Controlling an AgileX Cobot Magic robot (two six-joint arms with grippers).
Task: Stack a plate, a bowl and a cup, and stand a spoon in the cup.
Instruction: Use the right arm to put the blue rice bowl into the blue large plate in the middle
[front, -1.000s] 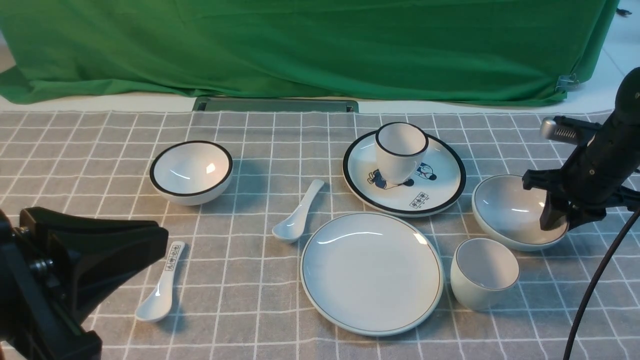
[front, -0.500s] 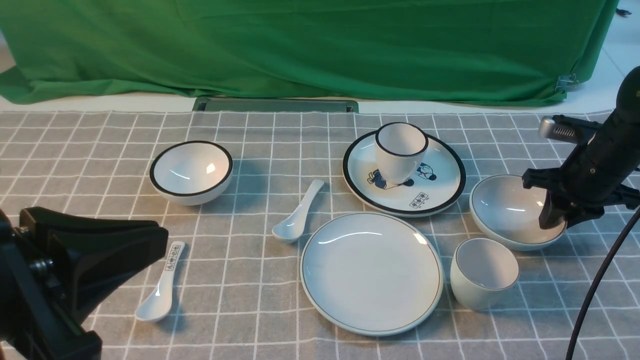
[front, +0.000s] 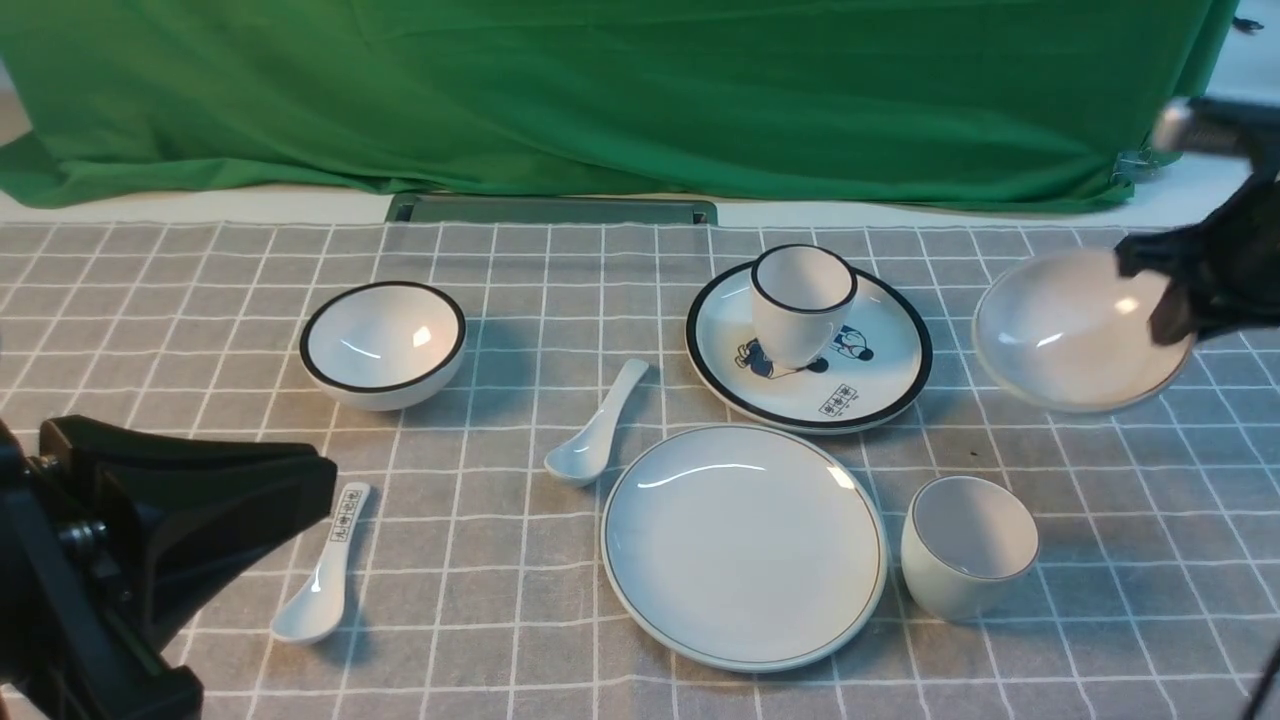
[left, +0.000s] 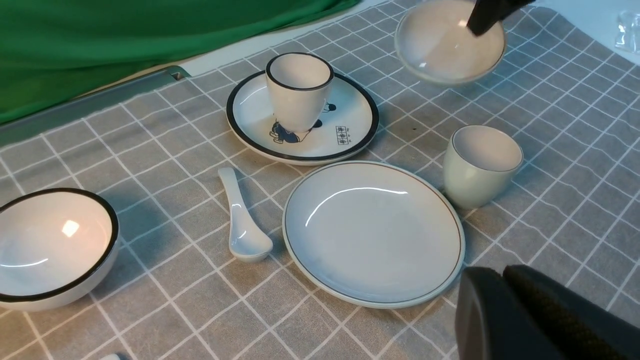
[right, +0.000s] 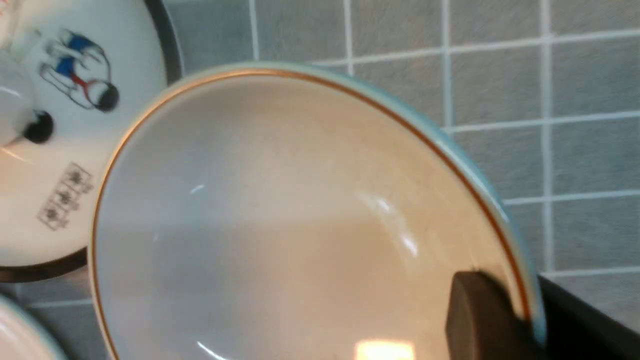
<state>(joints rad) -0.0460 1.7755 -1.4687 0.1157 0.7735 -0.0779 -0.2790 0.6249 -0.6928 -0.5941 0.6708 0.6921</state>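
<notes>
Right gripper (right: 522, 320) pinches the bowl (front: 1065, 335) by its rim (clear of the cloth (front: 500, 560)); left gripper (left: 505, 295) jaws closed, empty

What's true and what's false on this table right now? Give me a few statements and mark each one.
The right gripper holds the bowl by its rim, clear of the cloth. True.
Something lies on the plate. False: it is bare.
The spoon stands in the cup. False: it lies on the cloth, left of the plate.
The left gripper is shut and holds nothing. True.
The black-rimmed cup stands on the cartoon plate. True.
</notes>
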